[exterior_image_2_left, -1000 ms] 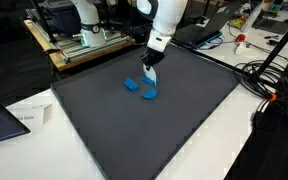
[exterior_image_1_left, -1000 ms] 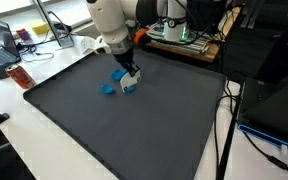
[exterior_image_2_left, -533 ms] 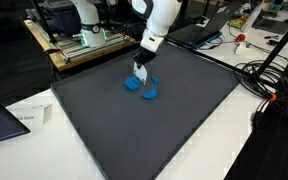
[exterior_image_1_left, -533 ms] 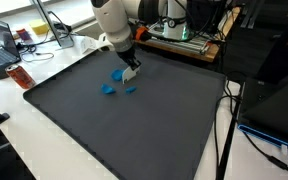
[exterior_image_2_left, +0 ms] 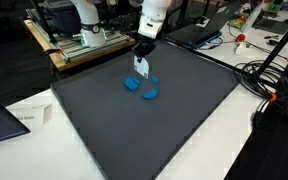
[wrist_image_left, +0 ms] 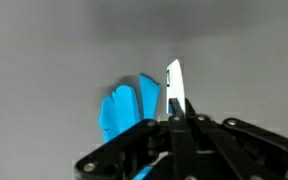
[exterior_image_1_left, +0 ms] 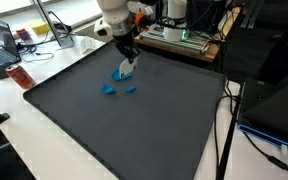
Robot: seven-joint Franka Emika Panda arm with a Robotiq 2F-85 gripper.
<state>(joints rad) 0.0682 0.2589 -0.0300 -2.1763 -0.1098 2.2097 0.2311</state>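
My gripper (exterior_image_1_left: pixel 130 61) is shut on a thin white flat piece (exterior_image_1_left: pixel 132 67) and holds it upright a little above the dark grey mat (exterior_image_1_left: pixel 134 125). It shows in both exterior views, gripper (exterior_image_2_left: pixel 141 60) over white piece (exterior_image_2_left: pixel 141 68). Three small blue pieces lie on the mat below: one right by the gripper (exterior_image_1_left: pixel 121 73), one further out (exterior_image_1_left: pixel 108 88), one flat (exterior_image_1_left: pixel 130 89). In the wrist view the white piece (wrist_image_left: pixel 174 82) sticks out between the black jaws (wrist_image_left: pixel 174 112), with a blue piece (wrist_image_left: pixel 127 108) beside it.
A red can (exterior_image_1_left: pixel 21 76) and laptops stand on the white desk beside the mat. A frame with electronics (exterior_image_1_left: pixel 179 38) sits behind the mat. Cables hang at the mat's side (exterior_image_2_left: pixel 269 85). A white paper (exterior_image_2_left: pixel 22 118) lies near a corner.
The gripper has risen from the mat and moved back toward the arm's base, carrying the white piece. The blue pieces have stayed where they were.
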